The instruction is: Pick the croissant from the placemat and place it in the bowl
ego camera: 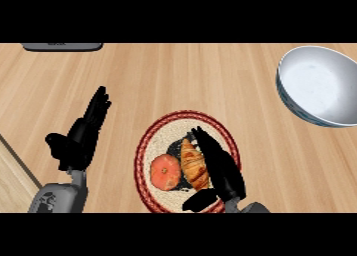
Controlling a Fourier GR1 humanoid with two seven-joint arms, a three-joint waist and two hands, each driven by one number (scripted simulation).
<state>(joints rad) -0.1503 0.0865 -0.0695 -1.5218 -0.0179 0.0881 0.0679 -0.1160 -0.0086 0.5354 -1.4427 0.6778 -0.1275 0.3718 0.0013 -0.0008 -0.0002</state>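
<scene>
Croissant (pixel 193 170) lay on the round woven placemat (pixel 153 135), just beside an orange fruit (pixel 165 171) on the mat's near half, as the robot's right hand (pixel 219 172) stood over the mat's right side. The hand's fingers were straight and stretched along the pastry's right flank, the thumb splayed toward the mat's near rim; they held nothing, and whether they touched the pastry could not be told. By the look of it, the step in hand was the reach, with the grasp not yet made. The next move called for the fingers and thumb to close round the pastry (without nudging the fruit), then a lift and a carry to the white bowl (pixel 323 86), which stood well apart, beyond the mat and to its right. The left hand (pixel 81 135) rested open, fingers up, left of the mat.
</scene>
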